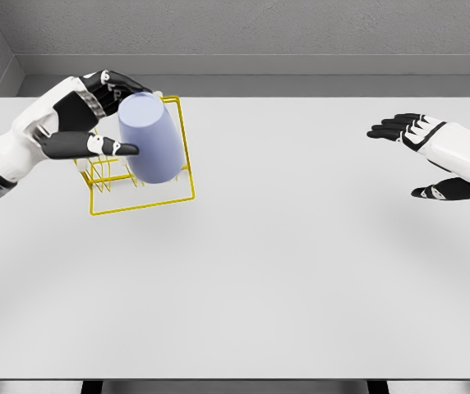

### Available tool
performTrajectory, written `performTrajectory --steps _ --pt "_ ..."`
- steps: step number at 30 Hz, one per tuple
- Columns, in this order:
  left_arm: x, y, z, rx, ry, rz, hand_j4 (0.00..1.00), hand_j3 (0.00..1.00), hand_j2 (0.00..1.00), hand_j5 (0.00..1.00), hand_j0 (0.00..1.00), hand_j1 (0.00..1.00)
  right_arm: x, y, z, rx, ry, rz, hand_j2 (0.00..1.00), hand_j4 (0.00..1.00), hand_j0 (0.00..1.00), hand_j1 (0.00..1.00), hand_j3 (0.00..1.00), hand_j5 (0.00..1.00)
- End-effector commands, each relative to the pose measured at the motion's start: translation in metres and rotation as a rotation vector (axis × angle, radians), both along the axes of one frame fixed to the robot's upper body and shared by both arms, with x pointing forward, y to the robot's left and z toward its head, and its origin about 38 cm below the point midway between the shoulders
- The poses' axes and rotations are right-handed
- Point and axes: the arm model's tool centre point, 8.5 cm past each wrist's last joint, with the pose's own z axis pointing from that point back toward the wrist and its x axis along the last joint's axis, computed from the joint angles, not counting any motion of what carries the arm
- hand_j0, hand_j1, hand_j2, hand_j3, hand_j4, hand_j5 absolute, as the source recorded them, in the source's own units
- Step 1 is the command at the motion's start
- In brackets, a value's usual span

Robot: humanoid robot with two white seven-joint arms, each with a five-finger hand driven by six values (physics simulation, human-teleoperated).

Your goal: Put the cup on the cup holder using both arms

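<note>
A pale blue-lilac cup hangs tilted over the yellow wire cup holder at the table's left rear. My left hand is closed around the cup's upper left side, thumb below and fingers over the top. The cup hides the middle of the holder, and I cannot tell whether it touches the wires. Far off at the right edge my right hand hovers over the table with fingers spread and nothing in it.
The white table stretches across the view, with its front edge near the bottom. Grey walls rise behind the far edge.
</note>
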Motion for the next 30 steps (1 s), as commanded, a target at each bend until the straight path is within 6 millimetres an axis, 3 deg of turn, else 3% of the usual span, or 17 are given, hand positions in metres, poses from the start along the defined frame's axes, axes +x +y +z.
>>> performTrajectory --steps 1,10,30 --pt "0.001 0.0 0.001 -0.006 0.0 0.001 0.63 0.63 0.63 0.63 0.63 0.63 0.0 0.0 0.001 0.007 0.001 -0.001 1.0 1.0 1.0 1.0 1.0 1.0" --pt "0.014 0.011 -0.001 0.0 0.008 0.048 0.63 0.63 0.63 0.63 0.63 0.63 0.001 -0.002 0.0 0.008 0.004 -0.006 1.0 1.0 1.0 1.0 1.0 1.0" --pt "0.025 0.002 -0.006 -0.029 0.014 0.051 0.63 0.63 0.63 0.63 0.63 0.63 0.001 -0.001 0.001 0.01 0.002 -0.005 1.0 1.0 1.0 1.0 1.0 1.0"
